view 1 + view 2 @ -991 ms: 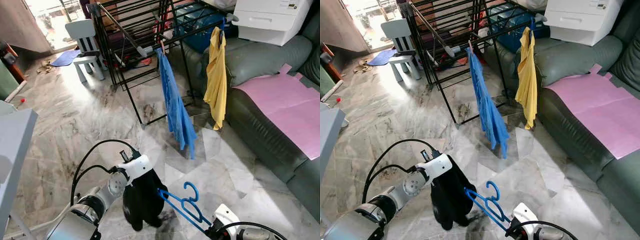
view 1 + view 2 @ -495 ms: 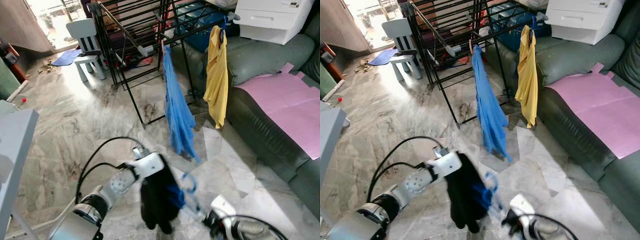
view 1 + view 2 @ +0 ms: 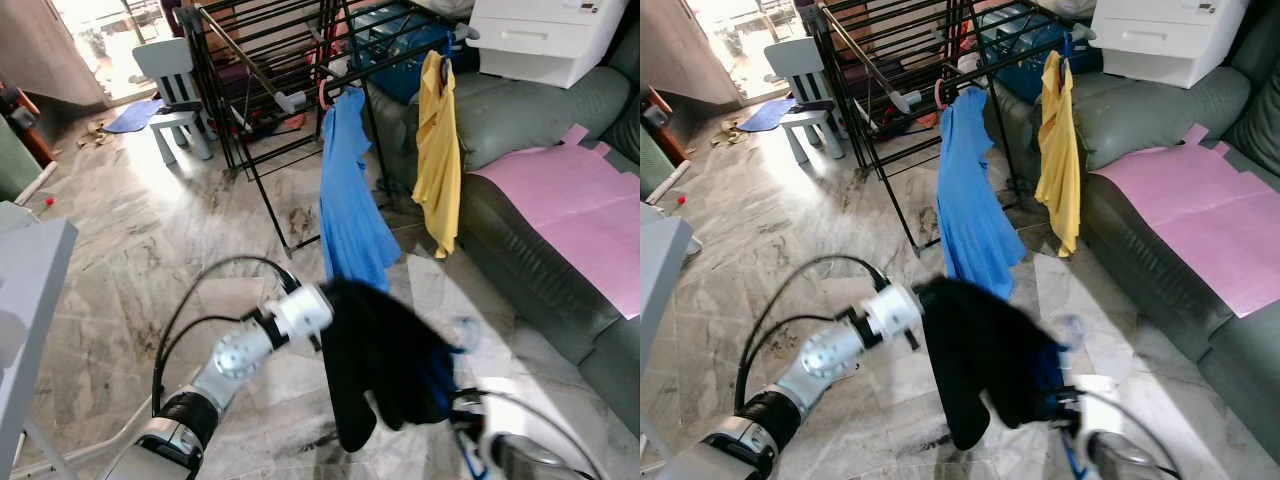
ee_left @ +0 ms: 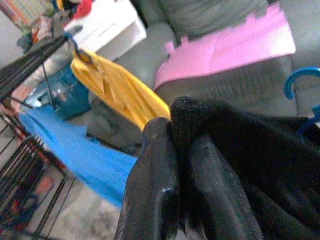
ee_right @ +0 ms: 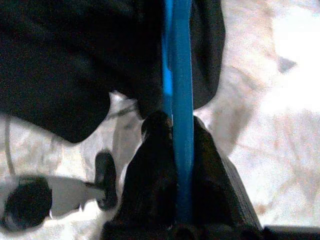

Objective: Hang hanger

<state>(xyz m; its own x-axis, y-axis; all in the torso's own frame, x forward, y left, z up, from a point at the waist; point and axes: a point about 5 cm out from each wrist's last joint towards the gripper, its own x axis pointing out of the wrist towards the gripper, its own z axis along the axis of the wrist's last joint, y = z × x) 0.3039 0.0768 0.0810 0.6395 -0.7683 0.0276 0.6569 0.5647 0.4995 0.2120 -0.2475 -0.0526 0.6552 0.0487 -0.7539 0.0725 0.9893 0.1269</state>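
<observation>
Marble floor point(image 3: 130, 260) spreads through a living room, with a black drying rack point(image 3: 270, 60) at 12 o'clock, a grey sofa point(image 3: 540, 120) at 2 o'clock carrying a pink sheet point(image 3: 570, 210), and a white box point(image 3: 540, 35) on the sofa's back. A blue shirt point(image 3: 350, 200) and a yellow shirt point(image 3: 437, 150) hang from the rack, the blue one nearer the robot. A small white chair point(image 3: 170, 85) stands at 11 o'clock beside the rack. Low in the head views, the left arm reaches toward 1 o'clock, and the left gripper point(image 4: 180, 200) has its two black fingers point(image 4: 155, 185) pinched tight on the edge of a black garment point(image 3: 385, 360), which droops in front of the blue shirt's hem. The right gripper point(image 5: 175, 165) sits at 5 o'clock, blurred in the head views; its wrist view shows the fingers clamped on the bar of a blue hanger point(image 5: 177, 75) that runs up into the black garment. The hanger's hook point(image 4: 300, 82) shows past the garment in the left wrist view, before the sofa. Hanger and garment are held above the floor, well short of the rack.
</observation>
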